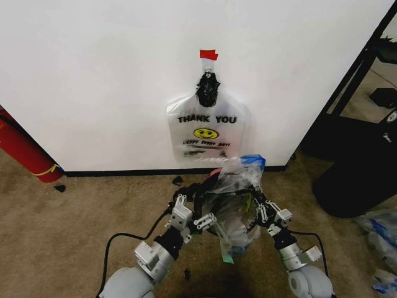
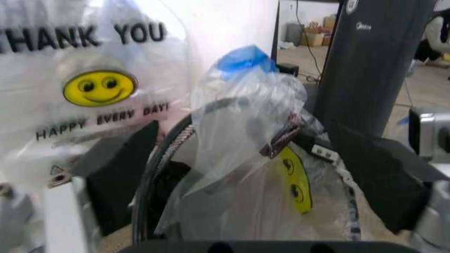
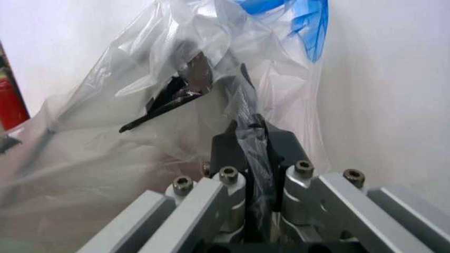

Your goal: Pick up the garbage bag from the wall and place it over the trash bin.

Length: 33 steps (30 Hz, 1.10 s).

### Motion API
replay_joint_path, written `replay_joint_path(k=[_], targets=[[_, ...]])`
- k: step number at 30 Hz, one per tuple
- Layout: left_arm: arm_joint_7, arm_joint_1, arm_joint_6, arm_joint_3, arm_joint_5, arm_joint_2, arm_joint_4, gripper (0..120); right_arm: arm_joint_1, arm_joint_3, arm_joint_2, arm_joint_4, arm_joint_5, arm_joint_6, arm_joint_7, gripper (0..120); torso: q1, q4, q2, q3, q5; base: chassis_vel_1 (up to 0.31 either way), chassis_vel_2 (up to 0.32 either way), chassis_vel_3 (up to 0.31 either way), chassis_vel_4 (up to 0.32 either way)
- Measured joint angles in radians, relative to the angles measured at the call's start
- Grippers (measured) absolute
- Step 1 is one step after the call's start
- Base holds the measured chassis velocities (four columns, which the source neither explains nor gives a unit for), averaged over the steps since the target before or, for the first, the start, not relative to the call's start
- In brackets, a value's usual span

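Note:
The garbage bag (image 1: 232, 186), see-through and wrinkly with a blue patch at its top, hangs bunched between my two grippers, just in front of the wall (image 1: 93, 74). It drapes over the black rim of the trash bin (image 2: 151, 174), which is mostly hidden beneath it. My right gripper (image 3: 250, 142) is shut on a twisted strand of the bag, at the bag's right side (image 1: 268, 214). My left gripper (image 2: 246, 179) stands open, its black pads (image 2: 116, 174) wide apart around the bag and the bin rim, on the bag's left side (image 1: 193, 214).
A smooth white THANK YOU bag (image 1: 208, 130) hangs from a hook on the wall right behind. A red fire extinguisher (image 1: 25, 152) leans at far left. Black furniture (image 1: 353, 180) and loose plastic bags (image 1: 378, 230) are at right. A black cable (image 1: 118, 239) loops beside each of my arms.

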<state>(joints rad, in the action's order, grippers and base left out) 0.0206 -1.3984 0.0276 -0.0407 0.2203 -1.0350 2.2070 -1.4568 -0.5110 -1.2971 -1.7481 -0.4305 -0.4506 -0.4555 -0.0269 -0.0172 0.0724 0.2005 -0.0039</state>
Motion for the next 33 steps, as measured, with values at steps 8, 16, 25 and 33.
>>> replay_joint_path(k=[8, 16, 25, 33], targets=[[0.000, 0.051, 0.002, 0.014, -0.050, -0.029, -0.065, 96, -0.002, 0.015, -0.009, 0.006, 0.049, -0.006, -0.025, 1, 0.000, -0.0001, 0.000, 0.000, 0.0000, 0.000, 0.000, 0.000, 0.000], [-0.005, 0.069, 0.000, 0.022, -0.064, -0.038, -0.120, 74, 0.007, 0.041, -0.016, 0.007, 0.063, -0.006, -0.021, 1, 0.000, 0.0001, 0.000, 0.000, -0.0001, 0.000, 0.000, 0.000, 0.000], [-0.028, 0.086, -0.025, 0.019, -0.070, -0.038, -0.158, 40, 0.008, 0.052, -0.017, -0.010, 0.064, -0.005, -0.023, 1, 0.000, 0.0000, 0.000, 0.000, -0.0001, 0.000, 0.000, 0.000, 0.000], [-0.037, 0.079, -0.027, 0.010, -0.069, -0.033, -0.145, 11, 0.005, 0.050, -0.018, -0.018, 0.064, -0.004, -0.023, 1, 0.000, 0.0000, 0.000, 0.000, -0.0001, 0.000, 0.000, 0.000, 0.000]])
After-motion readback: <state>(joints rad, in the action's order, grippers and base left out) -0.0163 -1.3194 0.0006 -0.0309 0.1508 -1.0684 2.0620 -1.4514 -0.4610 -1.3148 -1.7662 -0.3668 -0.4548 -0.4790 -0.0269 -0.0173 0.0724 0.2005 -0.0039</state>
